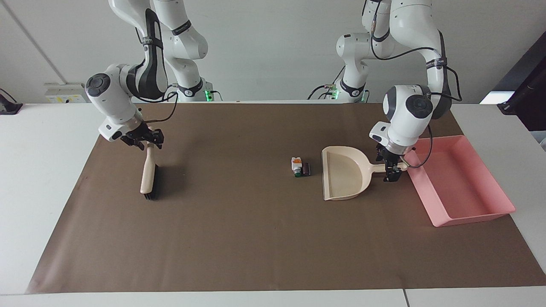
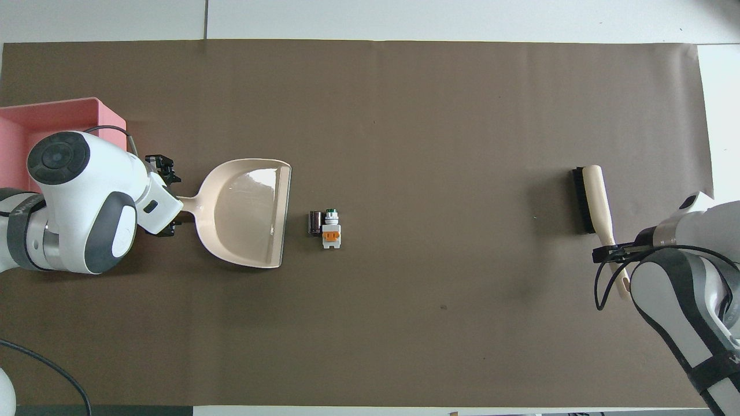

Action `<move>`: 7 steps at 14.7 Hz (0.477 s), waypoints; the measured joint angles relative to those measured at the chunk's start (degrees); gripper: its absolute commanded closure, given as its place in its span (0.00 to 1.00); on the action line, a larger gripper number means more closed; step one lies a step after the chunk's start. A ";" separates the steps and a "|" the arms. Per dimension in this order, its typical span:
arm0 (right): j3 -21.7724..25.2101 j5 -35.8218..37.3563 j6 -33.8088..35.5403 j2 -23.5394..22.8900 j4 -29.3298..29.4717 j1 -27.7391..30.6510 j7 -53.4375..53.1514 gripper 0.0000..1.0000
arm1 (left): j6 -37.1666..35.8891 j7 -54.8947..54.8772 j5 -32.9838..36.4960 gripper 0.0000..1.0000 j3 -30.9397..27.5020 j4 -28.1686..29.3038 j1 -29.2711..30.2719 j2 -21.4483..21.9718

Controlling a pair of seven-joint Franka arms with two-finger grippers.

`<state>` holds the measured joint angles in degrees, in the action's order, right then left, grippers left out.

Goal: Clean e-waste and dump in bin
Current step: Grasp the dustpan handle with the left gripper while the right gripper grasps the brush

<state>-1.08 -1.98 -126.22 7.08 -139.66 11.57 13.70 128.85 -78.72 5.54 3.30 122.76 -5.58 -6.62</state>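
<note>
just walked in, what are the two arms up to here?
A sweep-up is being set up. The left gripper is at the handle of the cream dustpan, which lies beside the pink bin. The right gripper is at the handle end of the brush, toward the right arm's end of the table. The two e-waste parts sit on the brown mat in front of the dustpan's open edge, not swept yet. The bin looks empty.

The e-waste (image 1: 300, 166) lies just beside the dustpan (image 1: 344, 172), between brush (image 1: 149, 174) and bin (image 1: 458, 181).
</note>
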 measured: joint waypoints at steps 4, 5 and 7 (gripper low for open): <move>0.00 -0.02 0.00 0.00 -0.02 0.02 0.06 1.00 | 0.00 0.08 0.00 0.62 0.13 0.06 -0.15 0.16; 0.00 -0.07 0.01 0.00 -0.03 0.04 0.06 1.00 | 0.00 0.11 0.01 0.66 0.21 0.08 -0.22 0.16; 0.00 -0.16 0.04 0.00 -0.03 0.04 -0.01 1.00 | 0.00 0.18 0.05 0.85 0.32 0.18 -0.26 0.17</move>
<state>-1.08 -2.14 -126.18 7.08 -139.69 11.60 13.69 128.85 -78.54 5.59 3.62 122.94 -5.83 -6.44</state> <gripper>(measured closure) 0.744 0.652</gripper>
